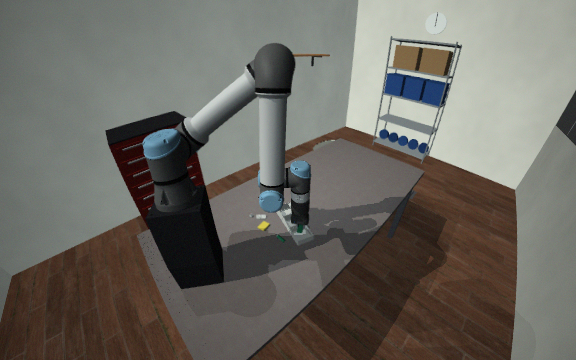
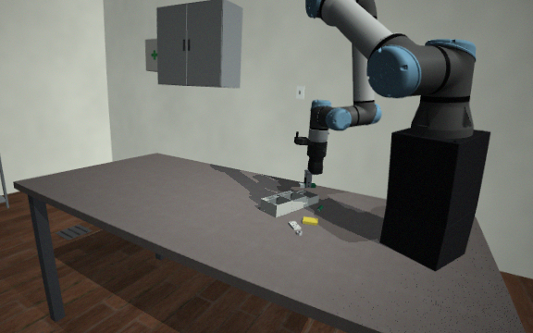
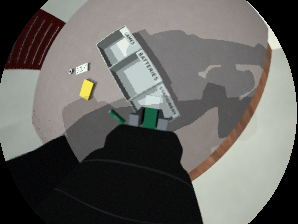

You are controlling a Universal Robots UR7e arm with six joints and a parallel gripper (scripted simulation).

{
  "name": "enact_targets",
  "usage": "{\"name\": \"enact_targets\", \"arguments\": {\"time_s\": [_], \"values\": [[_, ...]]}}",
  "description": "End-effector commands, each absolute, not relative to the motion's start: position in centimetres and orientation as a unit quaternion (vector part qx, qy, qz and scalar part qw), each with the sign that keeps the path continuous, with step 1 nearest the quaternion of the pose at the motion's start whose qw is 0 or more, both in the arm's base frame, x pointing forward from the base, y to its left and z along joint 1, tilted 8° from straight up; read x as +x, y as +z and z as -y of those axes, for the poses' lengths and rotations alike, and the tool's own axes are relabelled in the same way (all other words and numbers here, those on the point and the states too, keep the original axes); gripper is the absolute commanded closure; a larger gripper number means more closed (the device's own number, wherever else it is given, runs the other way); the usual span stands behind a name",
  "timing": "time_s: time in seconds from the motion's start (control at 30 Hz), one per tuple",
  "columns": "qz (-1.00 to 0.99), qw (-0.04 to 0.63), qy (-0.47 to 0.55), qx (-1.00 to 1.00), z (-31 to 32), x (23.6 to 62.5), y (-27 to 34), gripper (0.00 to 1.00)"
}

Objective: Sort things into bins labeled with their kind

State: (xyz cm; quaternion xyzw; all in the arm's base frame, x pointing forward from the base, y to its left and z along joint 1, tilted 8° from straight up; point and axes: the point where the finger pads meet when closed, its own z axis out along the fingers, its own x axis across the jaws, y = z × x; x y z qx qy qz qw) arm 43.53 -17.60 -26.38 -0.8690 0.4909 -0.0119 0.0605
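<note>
My gripper (image 1: 299,228) (image 2: 310,183) (image 3: 151,114) is shut on a small green block (image 3: 150,120) and holds it just above the near end compartment of a row of grey bins (image 1: 295,226) (image 2: 290,202) (image 3: 136,76). The bins carry the labels GAMES, BATTERIES and STATIONERY. A second small green thing (image 1: 280,238) (image 2: 320,208) (image 3: 116,116) lies on the table beside the bins. A yellow block (image 1: 263,225) (image 2: 310,220) (image 3: 87,88) and a white thing (image 1: 258,216) (image 2: 295,227) (image 3: 80,68) lie further off on the table.
The arm's black pedestal (image 1: 185,242) (image 2: 428,194) stands at the table's end, close to the things. The table edge (image 3: 220,152) runs near the bins on one side. A red drawer cabinet (image 1: 140,150) stands behind the pedestal.
</note>
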Motion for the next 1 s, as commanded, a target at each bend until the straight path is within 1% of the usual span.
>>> {"name": "enact_targets", "arguments": {"time_s": [0.0,0.27,0.3,0.7,0.97], "values": [[-0.421,0.062,-0.016,-0.905,17.67,43.61,-26.35,0.55],[-0.353,0.061,-0.019,-0.933,17.66,43.62,-26.35,0.55],[-0.319,0.061,-0.021,-0.945,17.66,43.62,-26.35,0.55],[-0.185,0.064,-0.026,-0.980,17.64,43.61,-26.35,0.55],[-0.185,0.064,-0.026,-0.980,17.65,43.61,-26.35,0.55]]}}
